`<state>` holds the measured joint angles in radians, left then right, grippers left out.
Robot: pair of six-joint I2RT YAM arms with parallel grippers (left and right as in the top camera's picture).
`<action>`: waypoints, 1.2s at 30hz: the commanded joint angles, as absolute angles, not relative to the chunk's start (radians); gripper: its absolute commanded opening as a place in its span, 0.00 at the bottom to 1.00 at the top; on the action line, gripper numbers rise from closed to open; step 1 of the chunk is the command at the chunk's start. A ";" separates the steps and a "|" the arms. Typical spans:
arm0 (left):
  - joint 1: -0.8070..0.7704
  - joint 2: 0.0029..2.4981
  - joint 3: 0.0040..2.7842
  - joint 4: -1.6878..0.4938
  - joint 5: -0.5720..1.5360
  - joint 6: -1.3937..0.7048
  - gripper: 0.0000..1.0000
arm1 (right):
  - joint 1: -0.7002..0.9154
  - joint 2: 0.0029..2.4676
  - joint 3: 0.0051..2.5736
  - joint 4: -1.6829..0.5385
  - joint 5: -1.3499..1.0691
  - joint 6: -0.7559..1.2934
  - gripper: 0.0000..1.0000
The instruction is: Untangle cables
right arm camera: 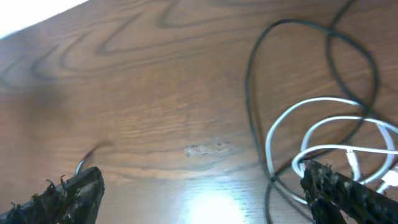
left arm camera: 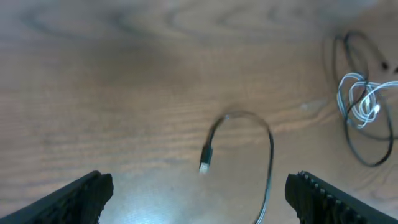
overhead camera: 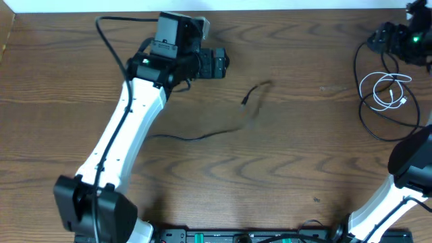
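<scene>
A long thin black cable [overhead camera: 202,135] lies loose across the middle of the table, its small plug end [overhead camera: 245,101] pointing toward the front. In the left wrist view that plug [left arm camera: 205,163] rests on the wood ahead of my left gripper [left arm camera: 199,202], which is open and holds nothing. At the right edge a short white cable [overhead camera: 386,91] lies coiled over the loop of a second black cable [overhead camera: 364,115]. My right gripper [right arm camera: 205,199] hovers just behind that coil, open and empty, with the white cable [right arm camera: 317,134] and the black loop [right arm camera: 252,112] beside its right finger.
The left arm [overhead camera: 128,128] stretches diagonally from the front left to the back middle, its own thick wire [overhead camera: 108,37] arcing behind it. The right arm's base [overhead camera: 412,162] stands at the front edge, right of the middle. The table's back edge [overhead camera: 283,9] runs just behind both grippers.
</scene>
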<state>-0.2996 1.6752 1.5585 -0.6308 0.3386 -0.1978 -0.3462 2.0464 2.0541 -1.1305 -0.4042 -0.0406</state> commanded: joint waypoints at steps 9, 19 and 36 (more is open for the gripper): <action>-0.125 1.353 1.570 -0.500 0.321 -0.178 0.95 | -0.035 2.031 2.059 -1.188 -0.421 -0.160 0.99; 0.222 1.231 1.569 -0.610 0.320 -0.205 0.95 | 0.304 2.083 2.000 -1.157 -0.417 -0.305 0.99; 0.324 1.345 1.569 -0.772 0.321 -0.249 0.95 | 0.738 2.340 2.000 -1.287 -0.308 -0.412 0.80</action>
<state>0.3199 1.3346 1.5597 -0.7631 0.3164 -0.2401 0.6945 2.3047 2.0048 -1.2888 -0.3172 -0.3706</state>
